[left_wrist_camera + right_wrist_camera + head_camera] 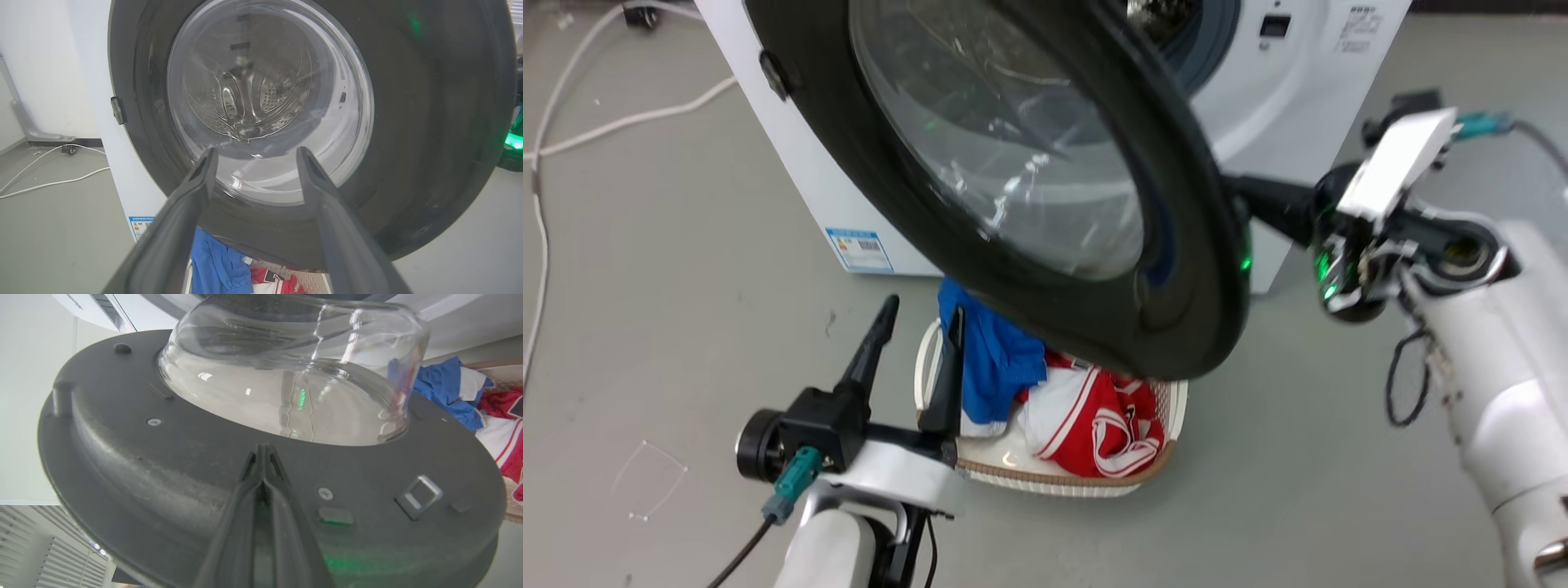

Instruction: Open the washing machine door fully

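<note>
Grey floor [645, 343] | washing machine door [1013, 163] ajar — right claw [264, 447] pressed together behind it | left claw [921, 306] spread

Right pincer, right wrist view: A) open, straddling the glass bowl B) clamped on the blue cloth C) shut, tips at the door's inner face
C: the right pincer has both fingers pressed together, tips at the dark inner face of the washing machine door, near its glass bowl.
</note>
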Robot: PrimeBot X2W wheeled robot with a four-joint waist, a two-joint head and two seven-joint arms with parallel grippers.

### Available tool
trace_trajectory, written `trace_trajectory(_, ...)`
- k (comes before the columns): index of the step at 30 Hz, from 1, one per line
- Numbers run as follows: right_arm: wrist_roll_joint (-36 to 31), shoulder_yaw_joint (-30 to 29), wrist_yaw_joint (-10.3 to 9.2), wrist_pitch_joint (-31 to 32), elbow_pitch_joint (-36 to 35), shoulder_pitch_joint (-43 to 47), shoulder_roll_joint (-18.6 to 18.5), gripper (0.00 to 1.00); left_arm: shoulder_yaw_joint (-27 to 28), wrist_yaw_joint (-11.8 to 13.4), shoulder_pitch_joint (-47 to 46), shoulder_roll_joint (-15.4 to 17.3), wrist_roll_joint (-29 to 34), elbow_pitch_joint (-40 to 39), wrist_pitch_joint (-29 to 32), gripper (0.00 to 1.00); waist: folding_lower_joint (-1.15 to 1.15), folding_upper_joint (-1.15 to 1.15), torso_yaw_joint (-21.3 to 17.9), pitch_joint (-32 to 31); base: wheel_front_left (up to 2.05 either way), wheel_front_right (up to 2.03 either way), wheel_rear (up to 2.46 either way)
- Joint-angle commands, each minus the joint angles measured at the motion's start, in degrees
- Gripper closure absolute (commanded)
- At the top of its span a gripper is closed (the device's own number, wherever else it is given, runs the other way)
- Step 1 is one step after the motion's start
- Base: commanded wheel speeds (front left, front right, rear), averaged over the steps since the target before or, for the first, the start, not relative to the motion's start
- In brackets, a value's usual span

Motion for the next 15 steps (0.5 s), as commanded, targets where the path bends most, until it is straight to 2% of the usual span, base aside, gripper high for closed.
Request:
trace_trajectory(1,0.39,0.64,0.14,0.57,-0.91,2.62,1.68,1.00,-0.31,-0.33,1.40,-0.08,0.13,0.57,-0.14,0.00,0.00,0.00,0.31,-2.35,0.00,0.00,0.00)
trace_trajectory(15,0.69,4.37,0.14,2.75,-7.45,13.03,6.73,1.00,-0.92,-0.83,5.31,-0.07,0.45,2.38,-0.14,0.00,0.00,0.00,1.74,-7.22,0.00,0.00,0.00)
